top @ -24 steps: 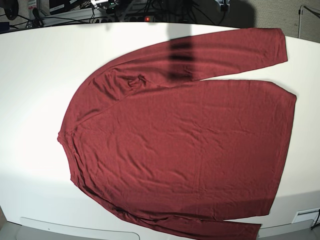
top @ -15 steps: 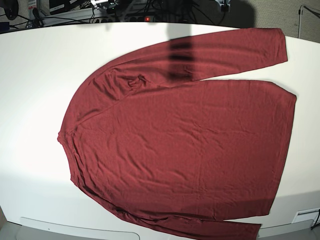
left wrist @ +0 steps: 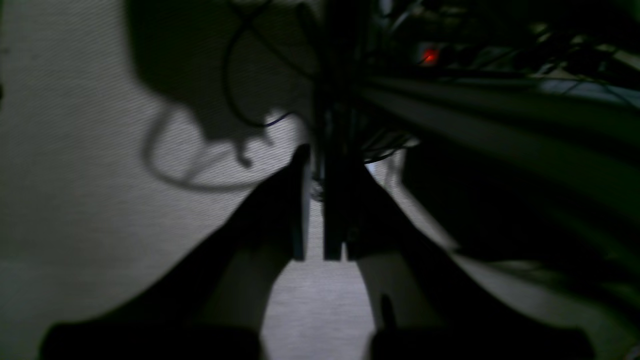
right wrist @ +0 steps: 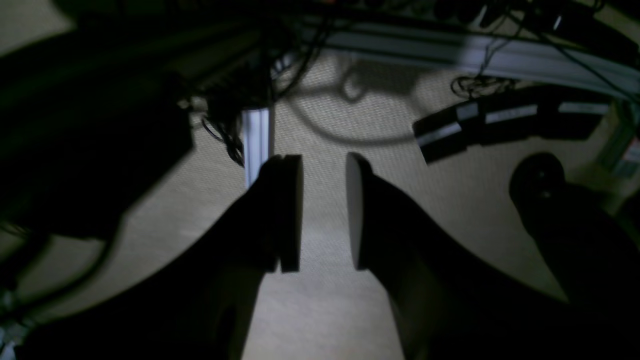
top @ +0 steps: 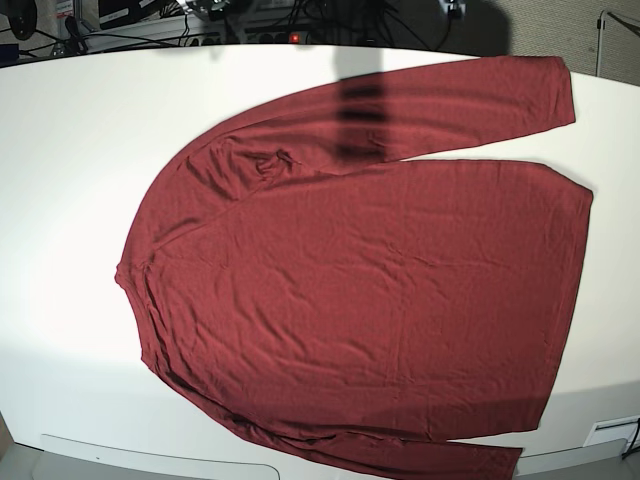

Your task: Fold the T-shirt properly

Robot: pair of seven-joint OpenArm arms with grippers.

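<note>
The maroon T-shirt (top: 370, 290) lies spread flat on the white table (top: 70, 150), its collar to the left and its hem to the right. One long sleeve (top: 450, 100) stretches along the far side, and the other sleeve (top: 420, 455) runs along the near edge. Small parts of both grippers show at the top edge of the base view. In the dim left wrist view, my left gripper (left wrist: 315, 165) hangs over the floor with a narrow gap between its fingers and nothing in it. My right gripper (right wrist: 322, 165) is open wider, empty, also above the floor. The shirt is out of both wrist views.
Cables and power strips (top: 130, 25) lie behind the table's far edge. A dark shadow band (top: 360, 110) crosses the far sleeve. Below my right gripper are a metal table leg (right wrist: 257, 145) and a power strip (right wrist: 480, 125) on the floor.
</note>
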